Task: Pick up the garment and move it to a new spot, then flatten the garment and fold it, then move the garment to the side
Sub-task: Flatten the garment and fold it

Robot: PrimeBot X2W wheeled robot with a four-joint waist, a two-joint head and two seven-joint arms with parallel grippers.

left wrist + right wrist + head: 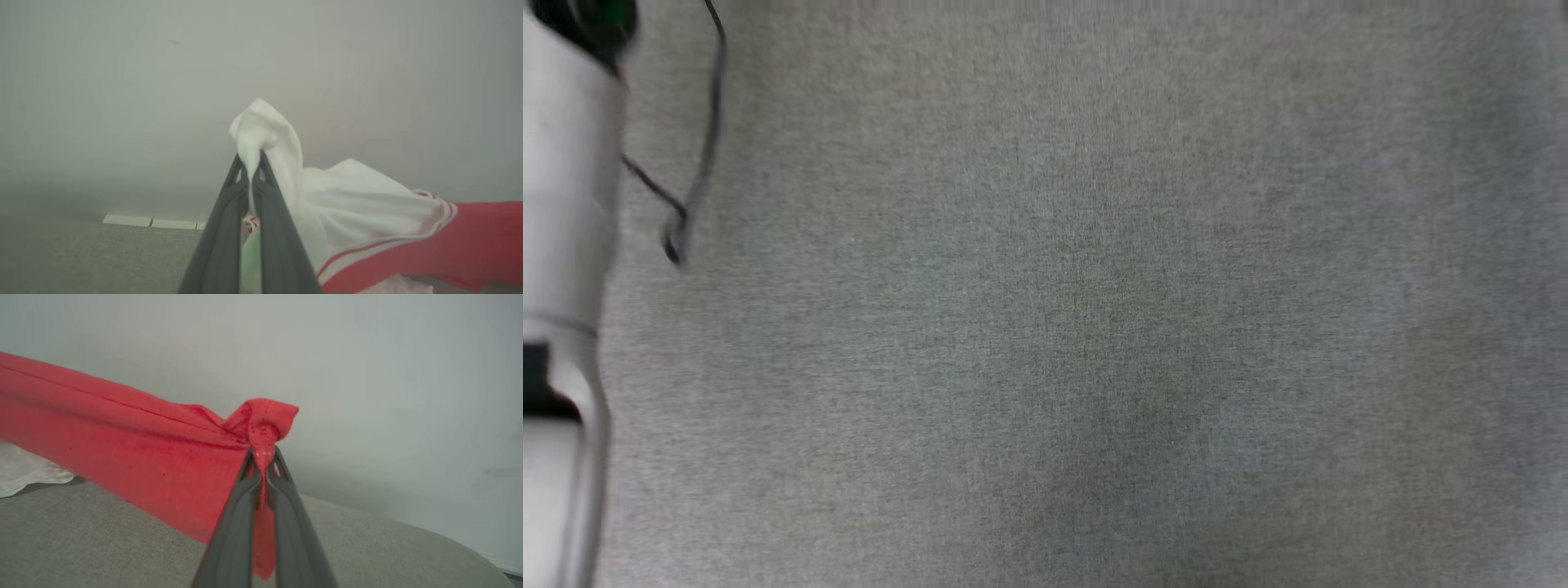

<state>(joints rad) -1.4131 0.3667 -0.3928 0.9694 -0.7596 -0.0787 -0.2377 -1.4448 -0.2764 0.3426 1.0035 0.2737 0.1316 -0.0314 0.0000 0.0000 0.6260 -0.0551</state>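
the left gripper (250,165) is clenched on the white sleeve (269,130) of the red jersey (470,232), which trails toward 4 o'clock. the right gripper (263,457) pinches its red edge, with cloth stretching toward 9 o'clock, likely to keep it spread taut above the grey cushion (81,539) for flattening.

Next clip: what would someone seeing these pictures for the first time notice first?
The red jersey stands out, pulled taut over the grey surface in the right wrist view, with the right hand shut on a bunched red corner at centre. In the left wrist view the left hand pinches its white sleeve, mid-frame. The head view looks down at the same grey surface, with a pale forearm at its left edge.
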